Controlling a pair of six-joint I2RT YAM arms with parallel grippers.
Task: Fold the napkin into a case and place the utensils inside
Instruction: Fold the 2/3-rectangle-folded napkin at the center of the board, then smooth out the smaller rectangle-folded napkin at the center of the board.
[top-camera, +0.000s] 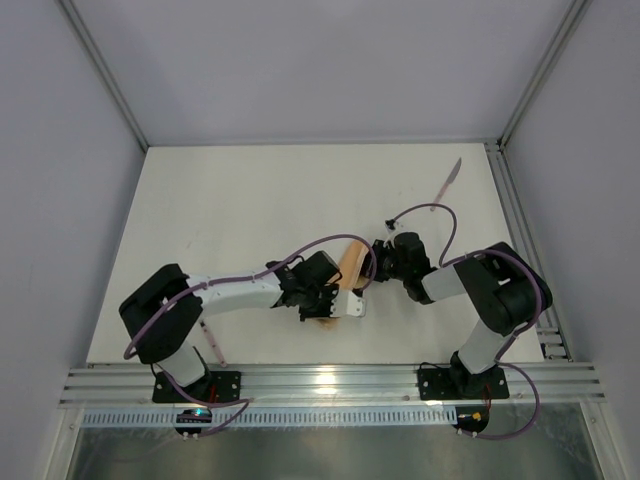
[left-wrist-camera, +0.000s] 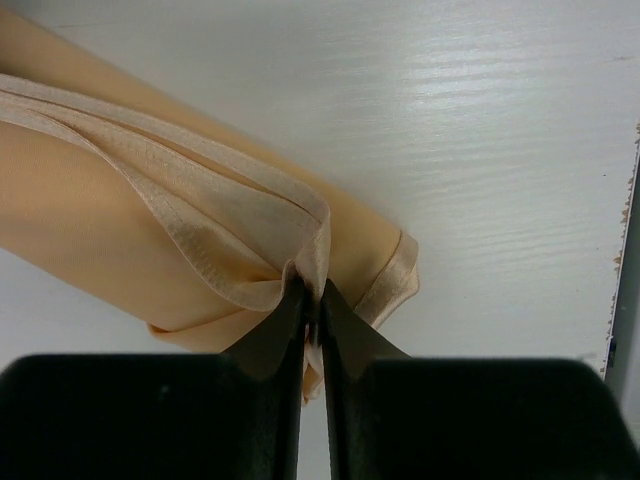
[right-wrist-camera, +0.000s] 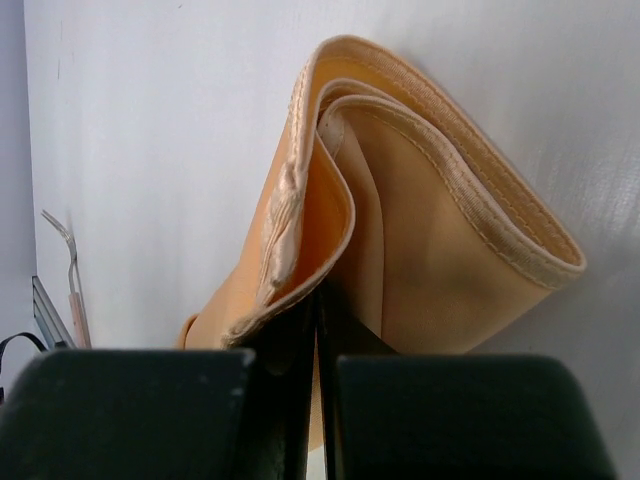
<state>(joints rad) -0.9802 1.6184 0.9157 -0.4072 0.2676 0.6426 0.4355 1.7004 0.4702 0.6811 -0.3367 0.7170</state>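
The peach-orange napkin (top-camera: 350, 265) lies folded into a narrow strip on the white table, stretched between my two grippers. My left gripper (top-camera: 330, 310) is shut on the hemmed layers at the strip's near end; in the left wrist view the fingers (left-wrist-camera: 312, 292) pinch a bunched corner of the napkin (left-wrist-camera: 150, 220). My right gripper (top-camera: 373, 262) is shut on the far end, its tips (right-wrist-camera: 318, 300) clamping an inner layer of the napkin (right-wrist-camera: 440, 250), whose folds gape open. The knife (top-camera: 448, 180) lies at the far right. The fork (top-camera: 208, 342) lies by the left arm's base and shows as the fork (right-wrist-camera: 72, 275).
The table's right edge with a metal rail (top-camera: 520, 215) runs close to the right arm. An aluminium rail (top-camera: 330, 382) carrying both arm bases crosses the near edge. The table edge (left-wrist-camera: 625, 250) shows at the right of the left wrist view.
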